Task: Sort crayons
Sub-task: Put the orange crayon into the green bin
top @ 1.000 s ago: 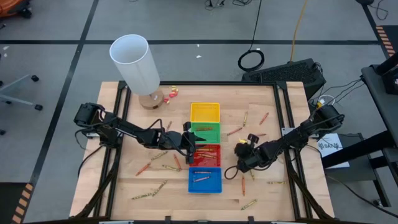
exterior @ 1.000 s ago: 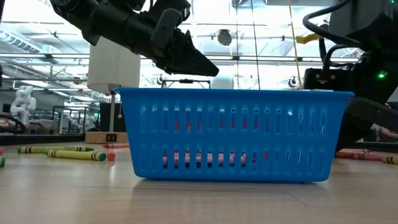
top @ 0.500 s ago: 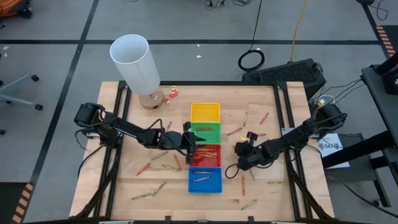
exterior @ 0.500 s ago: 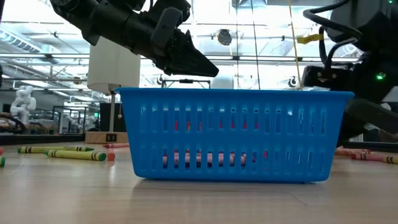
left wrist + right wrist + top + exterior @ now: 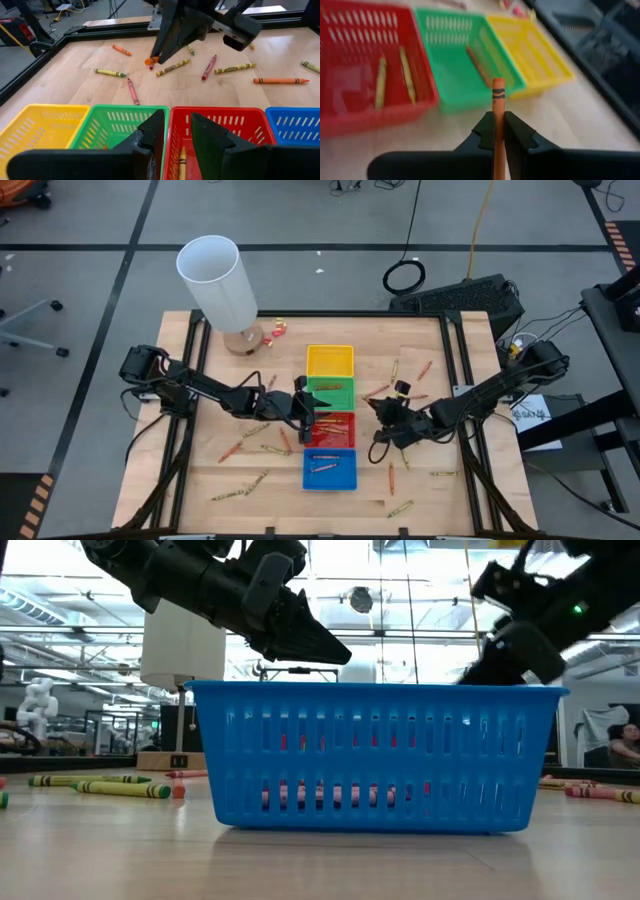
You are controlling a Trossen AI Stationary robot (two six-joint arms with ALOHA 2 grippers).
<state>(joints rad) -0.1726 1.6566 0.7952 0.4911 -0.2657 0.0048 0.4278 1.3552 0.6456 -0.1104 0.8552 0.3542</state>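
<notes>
- An orange crayon point(image 5: 497, 120) is clamped between the two fingers of the right gripper point(image 5: 498, 131), its tip standing out well beyond the fingertips.
- The right gripper point(image 5: 381, 412) is held above the desk point(image 5: 220, 370), just beside the red tray point(image 5: 333, 428) and green tray point(image 5: 330, 394) on their right-hand side.
- Ahead of the held crayon, the red tray point(image 5: 350, 60), green tray point(image 5: 447, 55) and yellow tray point(image 5: 530, 47) are seen side by side; two olive-yellow crayons point(image 5: 395, 80) lie in the red tray and a brownish crayon point(image 5: 477, 65) in the green one.
- The left gripper point(image 5: 174, 145) is poised over the boundary of the green tray point(image 5: 117, 127) and red tray point(image 5: 230, 125), its fingers set narrowly apart with nothing between them.
- A crayon point(image 5: 182, 162) in the red tray is seen just beneath the left gripper.
- Loose crayons point(image 5: 172, 67) are scattered on the desk beyond the left gripper, near the right gripper.
- The blue tray point(image 5: 329, 468) holds two crayons.
</notes>
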